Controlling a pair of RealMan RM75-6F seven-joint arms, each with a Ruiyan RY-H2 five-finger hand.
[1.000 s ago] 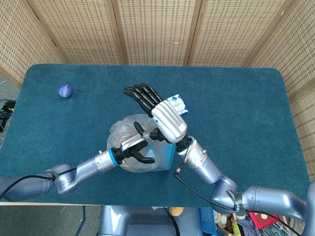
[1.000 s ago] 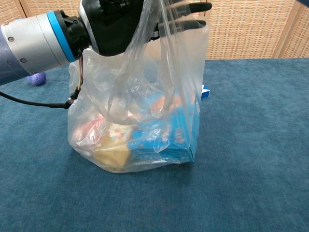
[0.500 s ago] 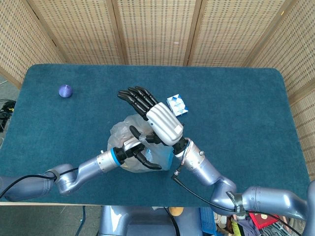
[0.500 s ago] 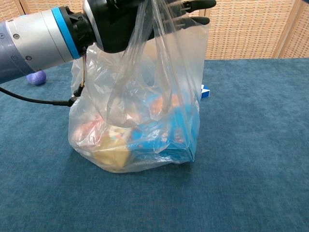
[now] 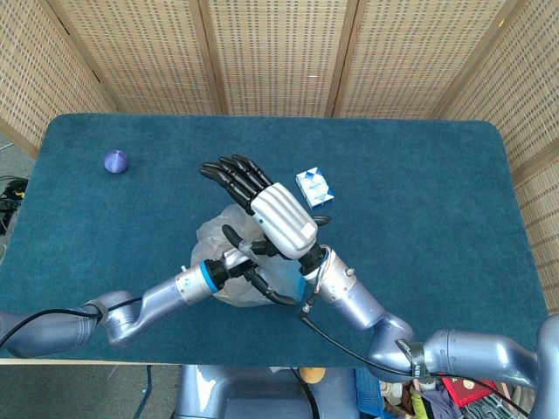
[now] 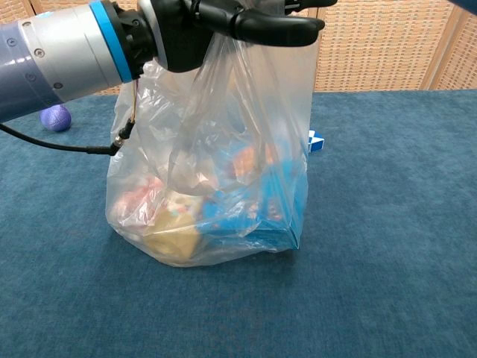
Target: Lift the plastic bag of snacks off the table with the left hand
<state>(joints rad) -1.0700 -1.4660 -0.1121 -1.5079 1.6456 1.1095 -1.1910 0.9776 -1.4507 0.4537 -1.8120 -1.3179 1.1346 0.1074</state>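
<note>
The left hand (image 6: 223, 26) is at the handles of the plastic bag of snacks (image 6: 212, 186), and the lift has not started; the bag's base seemingly remains on the table (image 6: 387, 224). The bag hangs directly beneath that hand, which does not yet grip its handles; the right hand (image 5: 262, 201) hovers above the bag, fingers spread, the handles hanging from its thumb

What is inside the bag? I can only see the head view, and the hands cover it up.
Observer: The chest view shows a blue box and a yellow packet through the clear plastic bag.
Operator: Is it off the table?
Observer: Not yet. From the chest, its bottom sits on the table.
Operator: Does the left hand have it?
Observer: No. The handles hang from the thumb of the right hand.
</note>
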